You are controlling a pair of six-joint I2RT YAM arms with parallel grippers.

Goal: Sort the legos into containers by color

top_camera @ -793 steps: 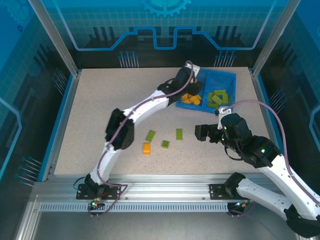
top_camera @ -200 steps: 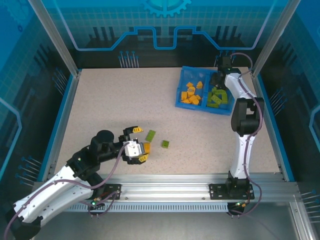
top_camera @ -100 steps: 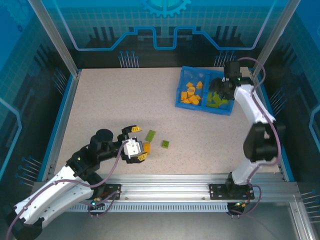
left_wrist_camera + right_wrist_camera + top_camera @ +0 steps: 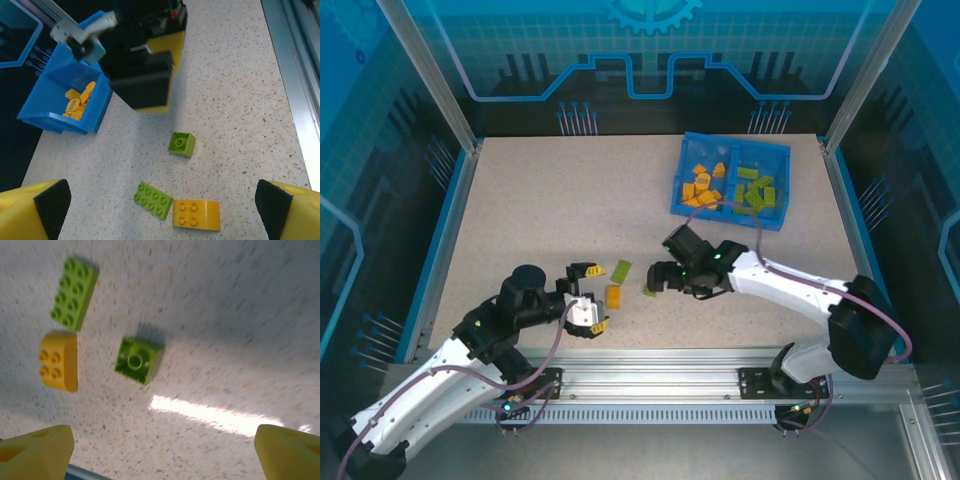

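From above, the left gripper (image 4: 592, 296) gapes wide and empty just beside the orange brick (image 4: 613, 297); the right gripper (image 4: 658, 277) hangs near the square green brick (image 4: 649, 290); the blue tray (image 4: 725, 213) sits well apart, orange legos (image 4: 700, 190) left, green legos (image 4: 757, 192) right. Left wrist: pads (image 4: 50, 202) stand far apart, the long green brick (image 4: 153, 200) between them. Right wrist: yellow fingertips (image 4: 35, 455) spread wide, holding nothing.

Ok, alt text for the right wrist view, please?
Three loose bricks lie on a speckled table: a long green brick top left, an orange brick just below it, a square green brick to their right. The right hand's yellow fingertips sit wide apart at the bottom corners, holding nothing.
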